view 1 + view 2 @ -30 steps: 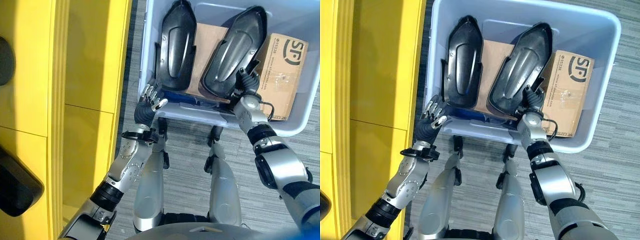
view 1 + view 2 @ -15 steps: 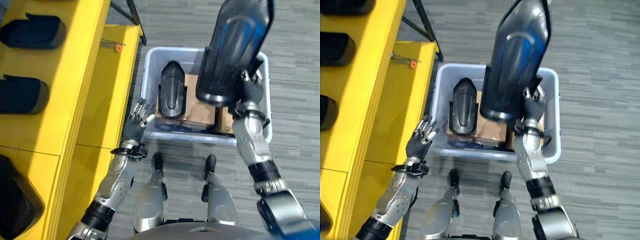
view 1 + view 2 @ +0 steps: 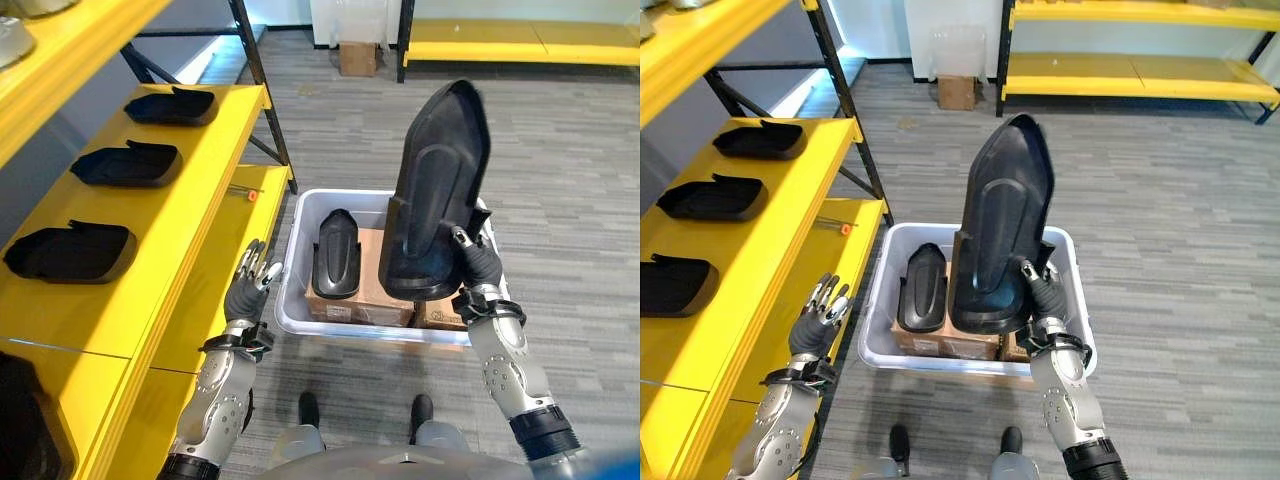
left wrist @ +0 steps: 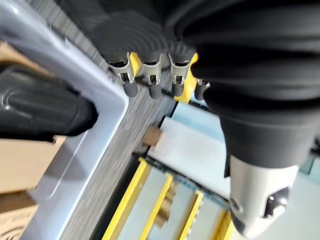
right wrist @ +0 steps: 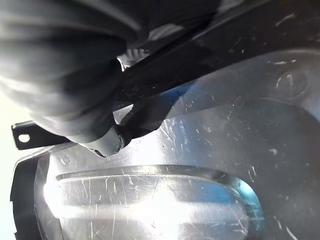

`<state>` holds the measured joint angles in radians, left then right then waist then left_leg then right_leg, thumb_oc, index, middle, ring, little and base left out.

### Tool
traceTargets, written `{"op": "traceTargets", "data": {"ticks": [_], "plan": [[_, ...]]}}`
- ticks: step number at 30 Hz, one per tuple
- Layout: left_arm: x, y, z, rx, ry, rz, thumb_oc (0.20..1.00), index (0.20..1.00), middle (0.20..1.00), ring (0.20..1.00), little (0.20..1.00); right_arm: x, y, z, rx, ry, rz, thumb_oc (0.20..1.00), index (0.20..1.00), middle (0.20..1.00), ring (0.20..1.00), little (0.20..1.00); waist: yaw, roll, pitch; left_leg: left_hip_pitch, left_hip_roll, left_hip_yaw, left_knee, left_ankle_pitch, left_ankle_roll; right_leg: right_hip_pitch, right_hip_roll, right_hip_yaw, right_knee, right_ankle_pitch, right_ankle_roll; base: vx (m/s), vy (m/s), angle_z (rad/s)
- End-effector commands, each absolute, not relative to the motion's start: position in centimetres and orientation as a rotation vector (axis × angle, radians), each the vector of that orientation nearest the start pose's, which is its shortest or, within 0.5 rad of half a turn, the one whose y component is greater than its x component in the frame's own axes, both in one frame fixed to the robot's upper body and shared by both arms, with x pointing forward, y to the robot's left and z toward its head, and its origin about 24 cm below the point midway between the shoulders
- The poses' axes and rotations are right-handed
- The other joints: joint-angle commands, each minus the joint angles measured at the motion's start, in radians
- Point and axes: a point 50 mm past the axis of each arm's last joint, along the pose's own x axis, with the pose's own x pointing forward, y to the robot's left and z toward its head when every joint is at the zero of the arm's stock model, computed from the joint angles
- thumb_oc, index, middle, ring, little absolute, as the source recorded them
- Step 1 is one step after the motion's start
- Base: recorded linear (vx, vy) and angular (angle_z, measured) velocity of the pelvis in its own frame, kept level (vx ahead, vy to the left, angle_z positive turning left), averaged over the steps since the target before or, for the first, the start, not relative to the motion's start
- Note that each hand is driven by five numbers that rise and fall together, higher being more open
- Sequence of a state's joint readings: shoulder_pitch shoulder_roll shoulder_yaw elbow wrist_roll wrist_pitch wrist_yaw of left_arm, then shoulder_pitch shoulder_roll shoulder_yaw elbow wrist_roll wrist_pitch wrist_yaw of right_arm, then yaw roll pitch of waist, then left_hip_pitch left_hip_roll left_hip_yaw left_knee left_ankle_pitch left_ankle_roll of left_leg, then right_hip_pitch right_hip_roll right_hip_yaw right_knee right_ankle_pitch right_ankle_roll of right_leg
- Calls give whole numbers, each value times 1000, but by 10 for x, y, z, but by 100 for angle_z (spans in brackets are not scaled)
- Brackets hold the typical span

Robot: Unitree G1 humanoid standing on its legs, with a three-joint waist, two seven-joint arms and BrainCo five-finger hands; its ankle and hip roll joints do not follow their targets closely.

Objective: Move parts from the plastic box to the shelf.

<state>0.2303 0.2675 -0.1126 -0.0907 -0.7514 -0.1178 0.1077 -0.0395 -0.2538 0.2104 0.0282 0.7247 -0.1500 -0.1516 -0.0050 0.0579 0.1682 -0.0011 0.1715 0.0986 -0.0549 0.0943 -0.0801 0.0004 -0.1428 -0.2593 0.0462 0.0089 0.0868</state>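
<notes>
My right hand [image 3: 478, 268] is shut on the lower edge of a large black moulded part [image 3: 432, 195], which stands upright in the air above the pale plastic box [image 3: 291, 307]. Close up, its glossy scratched surface [image 5: 210, 165] shows past my thumb in the right wrist view. A second black part [image 3: 335, 252] lies inside the box on brown cartons [image 3: 368, 280]. My left hand [image 3: 246, 287] hangs open with straight fingers between the box's left wall and the yellow shelf [image 3: 130, 260]. Four black parts [image 3: 72, 252] lie in a row on that shelf.
A black shelf upright [image 3: 262, 90] stands just behind the yellow shelf's far corner. A small orange item [image 3: 251, 195] lies on the lower shelf level. Further yellow racking [image 3: 1130, 70] and a small carton [image 3: 956, 92] stand across the grey floor.
The camera has tilted up and back, so the room and shelf tops now show. My right hand holds the black part upright, clear above the box. My left hand stays open beside the box.
</notes>
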Motion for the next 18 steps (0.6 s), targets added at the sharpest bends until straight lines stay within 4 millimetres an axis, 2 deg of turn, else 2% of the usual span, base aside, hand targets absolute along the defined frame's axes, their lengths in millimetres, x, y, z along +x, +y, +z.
{"op": "traceTargets", "data": {"ticks": [1,2,3,4,5,6,8,9,11,12,14,16,18], "plan": [[209,208,38,-444,-11,131,1000,1000,1000,1000,1000,272,-146,93,540,-219,128,200,200,200,200,200,35,-1,29,28,124,-30,32,61,-40,-44,20,-38,242,-210,-33,-192,-264,41],[207,208,36,-451,-8,143,1000,1000,1000,1000,1000,274,-143,97,525,-230,148,200,200,200,200,200,47,3,37,14,137,-43,28,92,-49,-57,30,-50,259,-222,-43,-225,-252,36],[206,207,35,-465,0,142,1000,1000,1000,1000,1000,276,-141,101,526,-245,167,200,200,200,200,200,63,10,54,-17,154,-70,12,154,-65,-81,38,-79,280,-233,-56,-254,-361,53],[207,204,30,-484,20,138,1000,1000,1000,1000,1000,276,-145,106,503,-270,164,200,200,200,200,200,84,7,75,-64,147,-70,-21,220,-87,-83,17,-136,294,-272,-63,-261,-351,90],[210,201,28,-486,32,123,1000,1000,1000,1000,1000,274,-150,106,479,-277,146,200,200,200,200,200,75,-5,76,-80,146,11,-24,213,-89,-74,-11,-190,267,-266,-63,-158,-295,188],[211,197,26,-486,42,106,1000,1000,1000,1000,1000,272,-153,102,482,-266,126,200,200,200,200,200,70,-7,71,-96,151,65,-25,215,-92,-59,-18,-228,235,-256,-62,-85,-159,306],[214,194,27,-480,44,79,1000,1000,1000,1000,1000,268,-158,97,484,-253,102,200,200,200,200,200,52,-6,71,-100,165,141,-19,228,-101,-30,-18,-274,191,-230,-57,-45,-100,261],[214,193,27,-480,43,73,1000,1000,1000,1000,1000,266,-160,94,476,-244,90,200,200,200,200,200,44,-7,69,-84,174,173,4,218,-101,-21,-19,-291,171,-218,-59,-90,-63,109],[212,196,29,-474,35,71,1000,1000,1000,1000,1000,263,-159,87,486,-213,95,200,200,200,200,200,45,-15,63,-61,160,144,112,152,-87,-19,-19,-303,148,-202,-66,-98,-44,94],[211,197,31,-468,27,73,1000,1000,1000,1000,1000,262,-158,86,475,-209,106,200,200,200,200,200,47,-23,59,-57,134,108,177,89,-73,-20,-27,-309,142,-195,-66,-55,-21,46],[210,198,34,-471,13,79,1000,1000,1000,1000,1000,261,-156,84,485,-198,116,200,200,200,200,200,48,-30,53,-28,89,66,219,-14,-53,-19,-37,-314,141,-190,-66,5,49,-4],[208,194,34,-477,18,61,1000,1000,1000,1000,1000,259,-158,83,500,-199,100,200,200,200,200,200,31,-15,38,23,77,115,124,-47,-41,-7,-48,-345,136,-177,-51,49,162,7],[205,194,30,-478,31,61,1000,1000,1000,1000,1000,257,-160,79,517,-186,92,200,200,200,200,200,28,-8,26,23,63,129,81,-58,-37,4,-64,-360,133,-154,-34,89,210,53]]}}
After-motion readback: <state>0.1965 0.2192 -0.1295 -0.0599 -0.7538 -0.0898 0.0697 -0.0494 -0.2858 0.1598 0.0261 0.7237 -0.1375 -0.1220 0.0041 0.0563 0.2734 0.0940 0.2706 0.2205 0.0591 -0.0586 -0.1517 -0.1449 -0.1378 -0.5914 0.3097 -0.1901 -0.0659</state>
